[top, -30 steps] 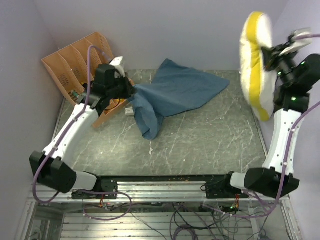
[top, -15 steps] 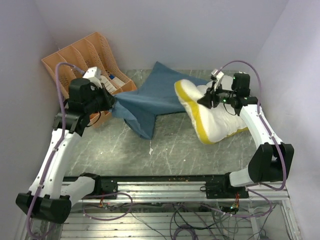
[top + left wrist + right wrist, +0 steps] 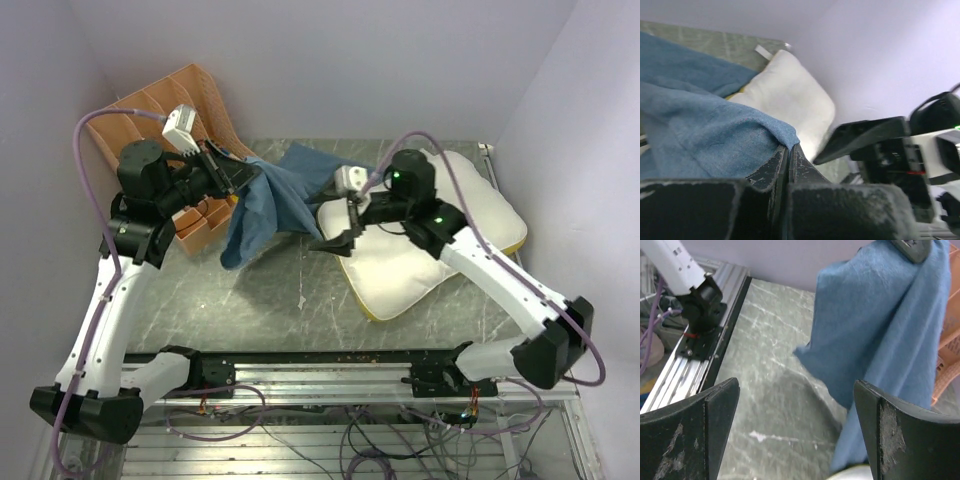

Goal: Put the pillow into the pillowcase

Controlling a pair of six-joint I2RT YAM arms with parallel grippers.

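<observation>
L jaws clamped on pillowcase (image 3: 268,205), hanging | R jaws apart, empty, over pillow (image 3: 400,275) edge

A fold of the pillowcase (image 3: 700,120) is pinched between the closed fingers of the left gripper (image 3: 789,151) at bottom centre, the pillow (image 3: 792,100) seen behind it, upper middle.

It looked like a robotics lab test cell: plain lilac walls (image 3: 330,60) boxed in a marbled green tabletop (image 3: 270,300), robot arms (image 3: 500,280) stood bolted to an aluminium rail (image 3: 310,372), and loose cables (image 3: 365,440) trailed below.
</observation>
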